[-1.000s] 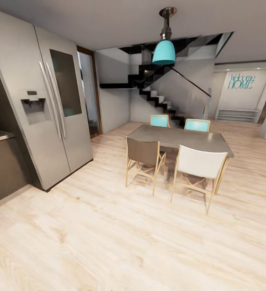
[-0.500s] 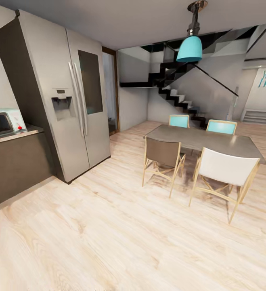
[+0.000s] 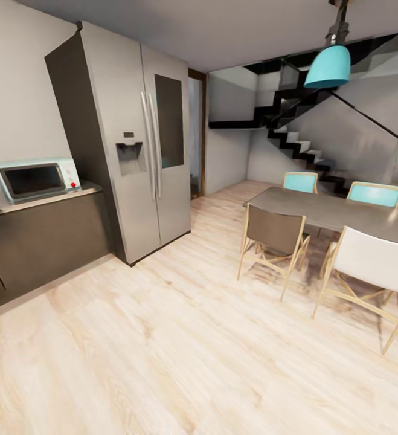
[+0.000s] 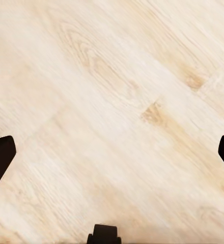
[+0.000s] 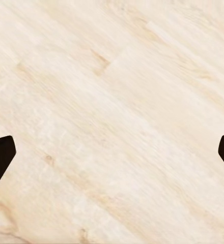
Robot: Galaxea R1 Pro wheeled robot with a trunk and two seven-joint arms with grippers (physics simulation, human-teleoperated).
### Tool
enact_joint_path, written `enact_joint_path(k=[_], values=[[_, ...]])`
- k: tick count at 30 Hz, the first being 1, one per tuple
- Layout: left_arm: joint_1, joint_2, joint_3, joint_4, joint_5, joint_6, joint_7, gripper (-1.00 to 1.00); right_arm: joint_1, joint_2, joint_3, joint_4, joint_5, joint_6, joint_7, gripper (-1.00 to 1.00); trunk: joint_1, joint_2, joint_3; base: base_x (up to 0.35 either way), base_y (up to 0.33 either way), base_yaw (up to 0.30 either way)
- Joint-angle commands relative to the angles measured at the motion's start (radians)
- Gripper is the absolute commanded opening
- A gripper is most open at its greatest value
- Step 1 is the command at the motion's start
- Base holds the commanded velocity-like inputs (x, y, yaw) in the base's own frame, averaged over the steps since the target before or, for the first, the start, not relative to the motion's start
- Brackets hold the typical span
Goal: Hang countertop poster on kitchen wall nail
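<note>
Kitchen countertop with microwave ahead

Black, wedge-shaped fingers on both wrists; plain, unmarked.

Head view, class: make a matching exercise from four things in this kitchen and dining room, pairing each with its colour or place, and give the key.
Column one:
1. microwave
2. fridge
3. pendant lamp
4. nearest chair

Column two:
A. white back, pale wooden legs
B. turquoise shade, hanging above the dining table
C. pale turquoise casing, standing on the dark counter
D. silver double doors with a dispenser, beside the counter's end

Pairs: 1-C, 2-D, 3-B, 4-A
</note>
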Motion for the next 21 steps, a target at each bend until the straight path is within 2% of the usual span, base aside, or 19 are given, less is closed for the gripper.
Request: enact_joint_path(k=[1, 21], values=[[0.000, 0.000, 0.002, -0.001, 0.000, -0.002, 0.000, 1.00, -0.001, 0.000, 0.001, 0.000, 0.001, -0.003, -0.004, 1.00, 0.000, 0.000, -0.001, 0.000, 0.100, 0.276], [0.000, 0.000, 0.002, 0.000, -0.001, -0.002, 0.000, 1.00, -0.001, 0.000, 0.001, 0.000, 0.001, -0.003, -0.004, 1.00, 0.000, 0.000, -0.012, 0.000, 0.013, 0.275]])
